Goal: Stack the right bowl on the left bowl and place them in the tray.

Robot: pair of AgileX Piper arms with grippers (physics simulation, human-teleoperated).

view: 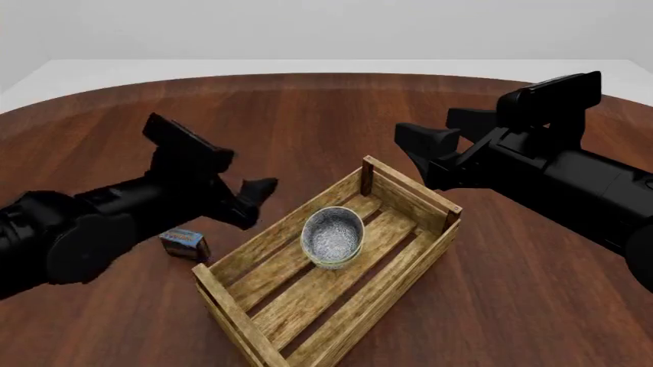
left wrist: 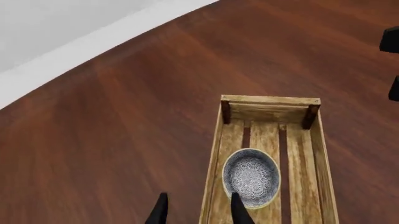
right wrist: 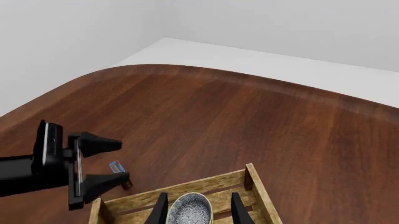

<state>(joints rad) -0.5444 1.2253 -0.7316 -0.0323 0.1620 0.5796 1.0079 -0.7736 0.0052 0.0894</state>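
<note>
- Bowls (view: 334,236) sit nested in the tray (view: 403,264), tilted.
- Left pincer (view: 257,200) spread apart, empty, beside the tray.
- Right pincer (view: 412,147) spread apart, empty, above it.

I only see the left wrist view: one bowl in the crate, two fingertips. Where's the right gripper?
Observer: In the front view the right gripper hangs open near the crate's far end, holding nothing.
Operator: Any bowl outside the crate?
Observer: None shows. There is only the bowl in the crate, and I cannot tell if it is two stacked.
Operator: Anything else?
Observer: A small blue-and-red box lies on the table by the crate's left side.
</note>
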